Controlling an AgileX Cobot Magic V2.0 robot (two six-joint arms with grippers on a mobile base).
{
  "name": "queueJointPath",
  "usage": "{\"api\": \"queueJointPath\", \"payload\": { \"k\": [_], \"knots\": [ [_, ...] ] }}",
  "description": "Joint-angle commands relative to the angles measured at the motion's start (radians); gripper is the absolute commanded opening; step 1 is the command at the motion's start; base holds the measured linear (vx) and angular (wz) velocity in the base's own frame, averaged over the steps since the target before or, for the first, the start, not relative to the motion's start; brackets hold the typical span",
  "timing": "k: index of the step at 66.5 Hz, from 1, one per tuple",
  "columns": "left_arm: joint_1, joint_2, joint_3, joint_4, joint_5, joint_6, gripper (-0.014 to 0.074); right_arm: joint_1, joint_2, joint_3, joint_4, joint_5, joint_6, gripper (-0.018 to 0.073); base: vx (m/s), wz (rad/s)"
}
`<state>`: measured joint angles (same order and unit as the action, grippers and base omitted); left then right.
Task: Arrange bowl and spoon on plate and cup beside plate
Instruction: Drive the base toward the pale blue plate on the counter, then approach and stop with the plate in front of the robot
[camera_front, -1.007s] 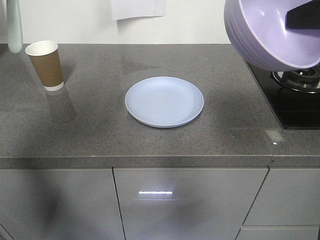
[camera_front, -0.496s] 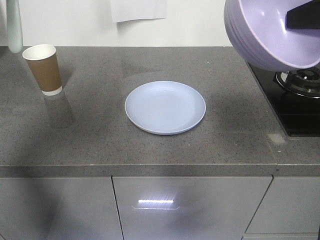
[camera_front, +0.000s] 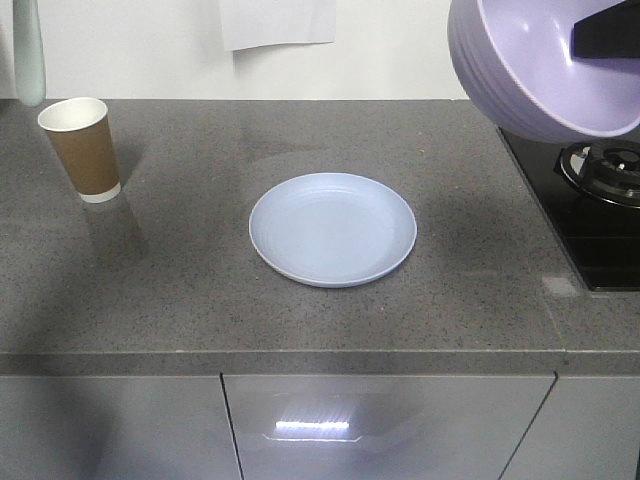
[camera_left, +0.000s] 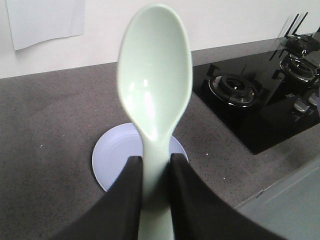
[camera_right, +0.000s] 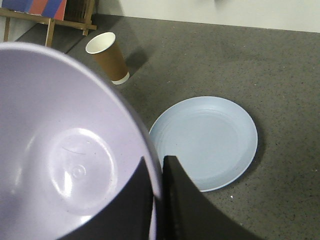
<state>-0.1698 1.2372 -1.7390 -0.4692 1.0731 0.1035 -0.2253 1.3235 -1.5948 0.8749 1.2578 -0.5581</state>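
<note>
The right claw (camera_right: 157, 168) is nearly closed and pinches the rim of the small round lavender plastic bowl (camera_right: 65, 165), with one finger inside the wall and one outside. In the front view the bowl hangs in the upper right of the frame, above the edge of the black hob (camera_front: 600, 215). It is strongly tilted, so its opening faces the camera.

The left claw (camera_left: 156, 161) is closed on the handle of the pale mint-green plastic spoon (camera_left: 155, 85), just below the scoop. The round pale blue plastic plate (camera_front: 332, 228) lies bare in the middle of the grey stone surface (camera_front: 480, 290). The brown paper cup (camera_front: 82, 150) stands upright at the upper left, well apart from the plate.

I think the main risk is the bowl. It is held only at the rim (a thin, smooth wall), so it can turn or slip in the claw. If it is let go while so tilted, it will land on its edge and may roll or push the plate. Both arms must also reach the same plate, so they could meet there.

In the left wrist view, the long axis of the spoon runs from the bottom of the frame to the top. The scoop points away from the claw and its hollow side faces the camera. The plate is behind it, lower in the frame.
</note>
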Motion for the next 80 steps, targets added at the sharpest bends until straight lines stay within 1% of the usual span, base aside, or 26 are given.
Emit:
{"api": "queueJointPath", "payload": {
  "k": [1,80],
  "knots": [
    [-0.006,-0.016,-0.021,-0.032,-0.062,0.003,-0.0006,-0.002,-0.025,-0.027,0.056,-0.025,-0.010,-0.0006,0.06,0.01],
    [-0.006,-0.016,-0.021,-0.032,-0.062,0.003,-0.0006,-0.002,-0.025,-0.027,0.056,-0.025,-0.010,-0.0006,0.05,0.00]
  ]
}}
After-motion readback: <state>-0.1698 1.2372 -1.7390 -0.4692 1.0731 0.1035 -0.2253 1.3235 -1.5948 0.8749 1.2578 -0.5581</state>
